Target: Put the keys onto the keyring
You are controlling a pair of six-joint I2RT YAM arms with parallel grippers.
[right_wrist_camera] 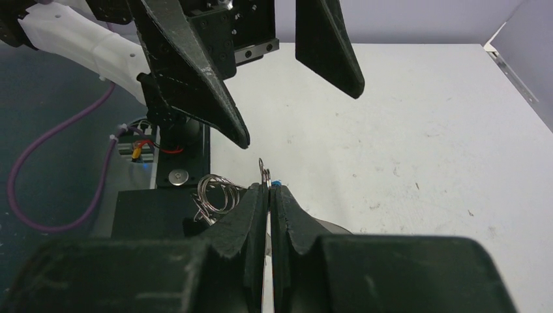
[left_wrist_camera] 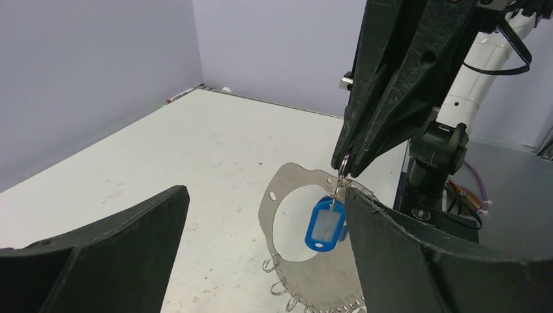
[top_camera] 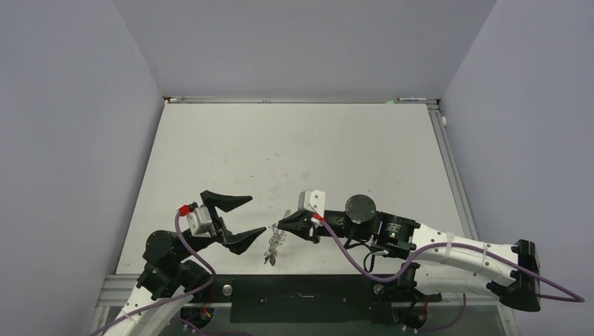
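1. Step in hand: the right gripper (left_wrist_camera: 347, 171) has its jaws pinched tight on a small wire split ring (left_wrist_camera: 342, 163) at the rim of the keyring (left_wrist_camera: 293, 175). The grey plate hangs in the air below it, over the near part of the desk (top_camera: 301, 154).
2. The blue-tagged key (left_wrist_camera: 325, 227) dangles from that same pinched ring, in front of the plate's wide hole. It looks to be already threaded on. The red-tagged key shows in no view.
3. The left gripper (top_camera: 258, 213) hovers just beside the plate with its jaws spread wide and holding nothing. In its own wrist view the plate hangs between them.
4. Next move, as I judge it: the left jaws close on the pinched ring to take it over from the right gripper. That calls for a slow approach, because the two grippers' tips are near each other.
5. Edges: the plate hangs near the desk's front edge, by the dark mounting strip (top_camera: 301, 288) between the arm bases. A dropped key might land off the desk.
6. Room: desk surface stretches away toward the far wall (top_camera: 301, 49), well apart from both arms.
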